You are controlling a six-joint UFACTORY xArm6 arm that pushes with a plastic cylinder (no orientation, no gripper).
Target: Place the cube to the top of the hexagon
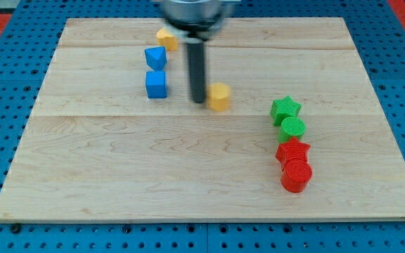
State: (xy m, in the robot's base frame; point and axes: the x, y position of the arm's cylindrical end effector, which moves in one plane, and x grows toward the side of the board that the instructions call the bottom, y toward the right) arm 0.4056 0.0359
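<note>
A blue cube (156, 84) sits at the upper left of the wooden board (118, 176). A yellow hexagon block (219, 97) lies to its right near the board's middle. My tip (197, 100) is between them, right next to the hexagon's left side and about a block's width right of the cube. The rod rises up from the tip to the blurred arm at the view's top.
A blue triangular block (155, 57) sits just above the cube. A yellow block (165, 38) lies above that, partly hidden by the arm. At the right, a green star (285, 109), green cylinder (293, 128), red star (292, 150) and red cylinder (296, 174) form a column.
</note>
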